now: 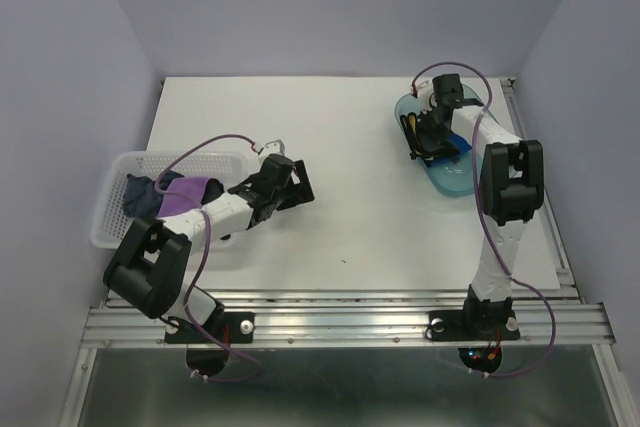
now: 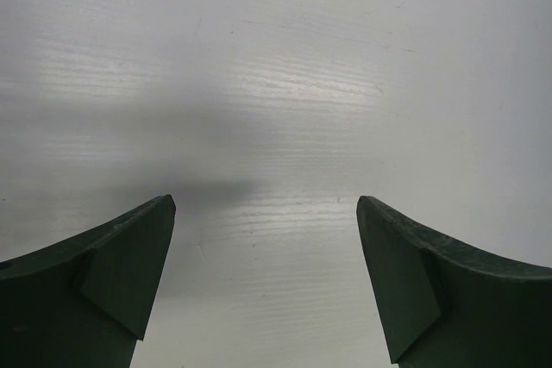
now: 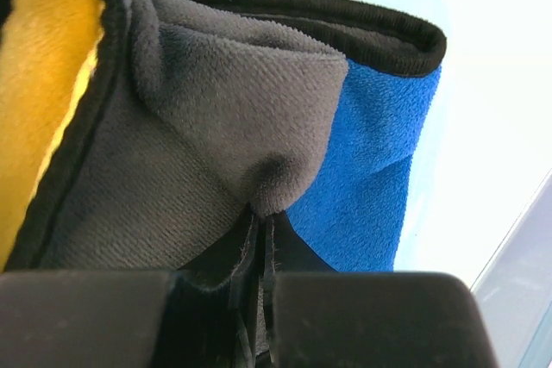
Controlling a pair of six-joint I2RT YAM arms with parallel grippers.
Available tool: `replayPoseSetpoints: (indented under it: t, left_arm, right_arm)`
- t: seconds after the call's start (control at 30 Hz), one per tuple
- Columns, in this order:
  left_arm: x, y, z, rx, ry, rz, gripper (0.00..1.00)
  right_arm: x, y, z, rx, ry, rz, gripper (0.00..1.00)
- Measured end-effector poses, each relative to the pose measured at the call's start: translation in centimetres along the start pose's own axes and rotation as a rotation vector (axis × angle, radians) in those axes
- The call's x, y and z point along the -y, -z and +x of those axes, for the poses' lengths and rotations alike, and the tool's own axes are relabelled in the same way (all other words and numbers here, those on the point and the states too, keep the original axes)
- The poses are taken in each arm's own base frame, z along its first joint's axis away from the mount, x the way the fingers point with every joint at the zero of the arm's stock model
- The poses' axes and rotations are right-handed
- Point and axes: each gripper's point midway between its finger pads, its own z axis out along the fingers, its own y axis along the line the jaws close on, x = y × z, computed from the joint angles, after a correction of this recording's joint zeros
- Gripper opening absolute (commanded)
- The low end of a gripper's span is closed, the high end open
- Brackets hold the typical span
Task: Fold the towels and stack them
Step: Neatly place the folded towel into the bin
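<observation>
White tabletop (image 1: 350, 167) with right gripper (image 3: 259, 295) clamped on grey black-edged plush towel (image 3: 216, 118), left gripper (image 2: 266, 204) spread apart. Called for slow, level handling.

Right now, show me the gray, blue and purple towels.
gray towel (image 3: 233, 101), right wrist view, on its bunched middle.
blue towel (image 3: 371, 170), right wrist view, on its exposed plush face.
purple towel (image 1: 183, 194), top external view, on its upper surface.

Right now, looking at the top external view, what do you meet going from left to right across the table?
Left wall of the white basket → dark navy towel → purple towel → left gripper → teal tray. The right gripper, shut on a grey towel, overlaps the tray, so it is left out.
</observation>
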Motion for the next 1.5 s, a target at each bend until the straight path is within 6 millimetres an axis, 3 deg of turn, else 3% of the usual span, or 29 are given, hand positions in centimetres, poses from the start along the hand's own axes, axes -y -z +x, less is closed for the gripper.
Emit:
replayPoseSetpoints:
  t: [0.2,0.53,0.9,1.13,1.5]
  left_arm:
    - [0.0,0.0,0.0,-0.001,-0.001,-0.002,0.99]
    - [0.2,0.1,-0.3,0.005,-0.003,-0.002,0.99]
    - [0.2,0.1,-0.4,0.005,-0.003,-0.002,0.99]
    - [0.2,0.1,-0.4,0.005,-0.003,-0.002,0.99]
    - [0.1,0.1,-0.4,0.006,-0.003,-0.003,0.99]
  right_arm:
    - [0.9,-0.8,0.5,-0.024,0.001,0.059,0.01]
    - [1.6,-0.7,-0.9,0.030,-0.014,0.090,0.01]
    - [2.8,4.4,-4.0,0.157,-0.035,0.082,0.01]
    - [2.7,4.1,-2.9,0.107,-0.030,0.084,0.01]
    - [3.4,1.6,-0.1,-0.015,-0.025,0.155,0.01]
